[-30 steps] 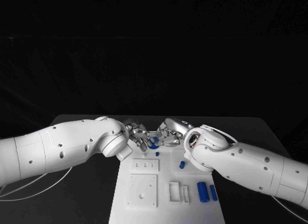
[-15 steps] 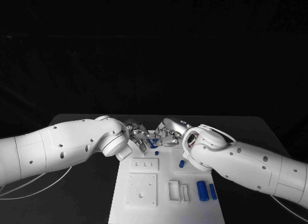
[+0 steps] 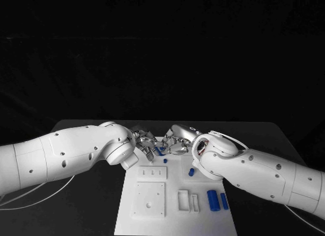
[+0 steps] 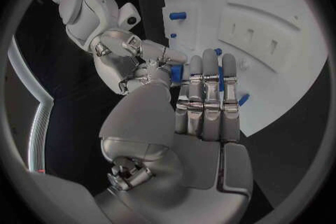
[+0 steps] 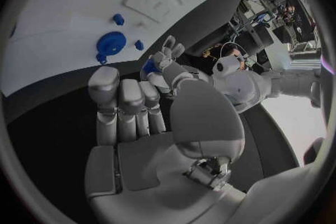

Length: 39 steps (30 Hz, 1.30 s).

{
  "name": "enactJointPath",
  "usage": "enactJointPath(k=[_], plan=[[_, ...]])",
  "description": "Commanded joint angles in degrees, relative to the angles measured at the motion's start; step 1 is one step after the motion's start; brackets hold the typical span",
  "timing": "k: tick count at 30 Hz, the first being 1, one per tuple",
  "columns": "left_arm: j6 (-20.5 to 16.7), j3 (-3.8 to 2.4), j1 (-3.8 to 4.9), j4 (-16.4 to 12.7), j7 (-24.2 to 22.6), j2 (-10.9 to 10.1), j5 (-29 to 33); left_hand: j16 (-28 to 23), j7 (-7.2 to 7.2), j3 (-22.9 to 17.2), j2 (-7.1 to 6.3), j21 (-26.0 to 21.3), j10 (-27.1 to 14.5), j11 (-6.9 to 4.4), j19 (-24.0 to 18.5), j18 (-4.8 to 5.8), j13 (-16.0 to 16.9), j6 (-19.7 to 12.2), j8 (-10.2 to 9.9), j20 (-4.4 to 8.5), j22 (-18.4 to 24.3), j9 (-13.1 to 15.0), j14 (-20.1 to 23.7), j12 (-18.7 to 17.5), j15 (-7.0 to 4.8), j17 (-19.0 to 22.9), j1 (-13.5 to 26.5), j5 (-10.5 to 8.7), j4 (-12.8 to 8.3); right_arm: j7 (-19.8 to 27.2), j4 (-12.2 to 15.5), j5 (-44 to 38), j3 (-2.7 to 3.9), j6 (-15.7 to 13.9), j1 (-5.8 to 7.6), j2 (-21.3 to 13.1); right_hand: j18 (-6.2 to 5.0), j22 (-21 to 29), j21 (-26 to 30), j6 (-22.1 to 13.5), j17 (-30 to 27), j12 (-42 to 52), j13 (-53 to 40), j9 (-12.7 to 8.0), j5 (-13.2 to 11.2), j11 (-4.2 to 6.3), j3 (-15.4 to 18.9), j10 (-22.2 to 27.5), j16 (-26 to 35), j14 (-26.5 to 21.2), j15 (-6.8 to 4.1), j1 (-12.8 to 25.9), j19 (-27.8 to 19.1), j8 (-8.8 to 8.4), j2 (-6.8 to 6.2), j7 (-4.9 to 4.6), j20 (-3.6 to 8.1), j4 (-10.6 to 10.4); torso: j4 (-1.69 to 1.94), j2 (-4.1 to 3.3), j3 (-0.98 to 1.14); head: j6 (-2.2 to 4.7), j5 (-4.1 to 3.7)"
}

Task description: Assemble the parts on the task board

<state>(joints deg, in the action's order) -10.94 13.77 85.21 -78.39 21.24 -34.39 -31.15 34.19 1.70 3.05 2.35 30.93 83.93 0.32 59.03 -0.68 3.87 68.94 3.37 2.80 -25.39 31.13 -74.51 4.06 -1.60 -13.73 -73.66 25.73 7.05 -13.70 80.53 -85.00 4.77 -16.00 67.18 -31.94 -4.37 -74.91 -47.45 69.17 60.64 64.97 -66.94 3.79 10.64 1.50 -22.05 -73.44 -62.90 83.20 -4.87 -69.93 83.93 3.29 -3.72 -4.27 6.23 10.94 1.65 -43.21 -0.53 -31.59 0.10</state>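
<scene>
Two white arms meet over the far end of the task board (image 3: 175, 216), a long white plate whose long axis runs from the robot's body away across the black table (image 3: 268, 135). The left arm (image 3: 56, 160) sweeps in low from the side and the right arm (image 3: 258, 172) angles in across the board's far right corner, bringing the left hand (image 3: 143, 138) and the right hand (image 3: 175, 142) almost fingertip to fingertip. Between them a small blue part (image 3: 161, 151) is pinched by the left hand, its fingers held straight and side by side in the left wrist view; the part's direction cannot be told. The right hand's fingers curl inward beside it, and whether they also grip the piece cannot be told. Near the board's close end, two blue cylinders (image 3: 218, 200) lie side by side, lengthwise along the board. A smaller blue peg (image 3: 191, 172) lies mid-board, tilted slightly off that line.
</scene>
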Motion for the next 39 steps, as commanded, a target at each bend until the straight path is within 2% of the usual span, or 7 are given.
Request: enactJointPath(k=[1,15,19,27,29,30,39], plan=[[1.3,-0.07,0.14,-0.3,-0.8,-0.1,-0.1,0.3,-0.25,-0.4,0.35,0.3,0.9,-0.42,-0.6,0.67,-0.1,-0.2,0.4,0.04,-0.1,0.6,0.2,0.0,-0.11,-0.1,0.2,0.32,0.0,0.3,-0.1,-0.5,-0.07,1.0,-0.03,0.0,0.31,-5.7,-0.2,1.3,0.0,-0.3,-0.1,0.1,0.3,0.27,0.0,0.0,0.3,0.0,-0.47,-0.5,1.8,0.31,0.23,0.82,0.26,-0.4,0.02,0.02,0.01,-0.07,0.02],[3.6,-0.07,0.14,-0.3,-0.5,-0.5,0.3,0.3,-0.16,0.0,-1.08,0.2,0.5,-0.32,-0.9,0.67,0.0,-0.4,0.3,-0.14,-0.4,0.9,0.6,0.0,0.03,-0.2,1.1,1.07,0.5,0.3,-0.1,-0.5,-0.14,1.1,-0.06,-0.1,0.31,-5.7,-0.1,1.3,0.0,-0.3,-0.2,0.1,0.4,0.28,0.1,0.0,0.4,0.0,-0.48,-0.6,1.8,0.31,0.36,0.83,0.27,-0.4,0.01,0.05,0.04,-0.23,-0.09],[3.8,-0.07,0.14,-0.3,-0.5,-0.7,0.6,0.3,0.03,0.9,-2.21,0.1,0.3,-0.2,-1.1,0.68,0.0,-0.4,0.3,-0.26,-0.4,0.5,0.9,0.0,0.15,-0.2,2.7,1.53,1.6,0.3,-0.1,-0.5,-0.15,1.1,-0.06,-0.1,0.31,-5.7,-0.2,1.3,0.0,-0.3,-0.2,0.1,0.4,0.28,0.1,0.0,0.3,0.0,-0.48,-0.6,1.8,0.32,0.43,0.83,0.27,-0.4,0.03,0.03,0.04,-0.19,-0.17],[4.1,-0.07,0.14,-0.2,-0.5,-0.8,0.9,0.3,0.22,1.5,-2.8,-0.3,0.0,-0.05,-1.2,0.68,0.0,-0.4,0.3,-0.42,-0.3,-0.5,1.2,0.2,0.29,-0.1,3.8,1.96,3.3,0.3,-0.1,-0.5,-0.17,1.2,-0.07,-0.1,0.31,-5.7,-0.2,1.3,0.0,-0.3,-0.2,0.1,0.4,0.28,0.1,0.0,0.3,0.0,-0.48,-0.6,1.8,0.32,0.43,0.83,0.27,-0.4,-0.02,0.04,0.04,-0.15,-0.18],[4.2,-0.07,0.14,-0.2,-0.4,-0.8,1.0,0.3,0.22,1.4,-2.87,-0.3,-0.1,-0.05,-1.2,0.67,0.0,-0.5,0.3,-0.43,-0.3,-0.7,1.2,0.2,0.29,-0.1,3.6,3.03,3.3,0.3,-0.1,-0.5,-0.17,1.2,-0.07,-0.1,0.31,-5.7,-0.2,1.3,0.0,-0.3,-0.2,0.1,0.4,0.28,0.1,0.0,0.3,0.0,-0.48,-0.6,1.8,0.32,0.43,0.83,0.27,-0.4,0.02,0.03,0.02,-0.2,-0.22],[4.3,-0.07,0.14,-0.2,-0.4,-0.9,1.0,0.3,0.19,1.2,-2.96,-0.4,-0.1,-0.06,-1.2,0.67,0.0,-0.5,0.3,-0.43,-0.3,-0.8,1.2,0.2,0.29,-0.1,3.4,5.0,3.3,0.3,-0.1,-0.5,-0.17,1.2,-0.07,-0.1,0.31,-5.7,-0.2,1.3,0.0,-0.3,-0.2,0.1,0.4,0.28,0.1,0.0,0.3,0.0,-0.48,-0.6,1.8,0.32,0.43,0.83,0.27,-0.4,0.03,0.02,0.03,-0.2,-0.23],[4.6,-0.07,0.13,-0.2,-0.3,-1.0,1.0,0.5,0.07,-1.0,-2.94,-0.4,-0.2,-0.09,-1.3,0.68,-0.1,-0.6,0.4,-0.39,-0.5,-0.7,1.4,0.0,0.27,-0.2,1.9,10.38,2.9,0.4,-0.1,-0.4,-0.19,1.4,-0.08,-0.2,0.32,-5.7,-0.2,1.4,0.0,-0.3,-0.2,0.1,0.4,0.29,0.1,0.0,0.4,0.0,-0.49,-0.5,1.8,0.32,0.49,0.84,0.28,-0.3,-0.02,0.01,0.02,-0.18,-0.28]])
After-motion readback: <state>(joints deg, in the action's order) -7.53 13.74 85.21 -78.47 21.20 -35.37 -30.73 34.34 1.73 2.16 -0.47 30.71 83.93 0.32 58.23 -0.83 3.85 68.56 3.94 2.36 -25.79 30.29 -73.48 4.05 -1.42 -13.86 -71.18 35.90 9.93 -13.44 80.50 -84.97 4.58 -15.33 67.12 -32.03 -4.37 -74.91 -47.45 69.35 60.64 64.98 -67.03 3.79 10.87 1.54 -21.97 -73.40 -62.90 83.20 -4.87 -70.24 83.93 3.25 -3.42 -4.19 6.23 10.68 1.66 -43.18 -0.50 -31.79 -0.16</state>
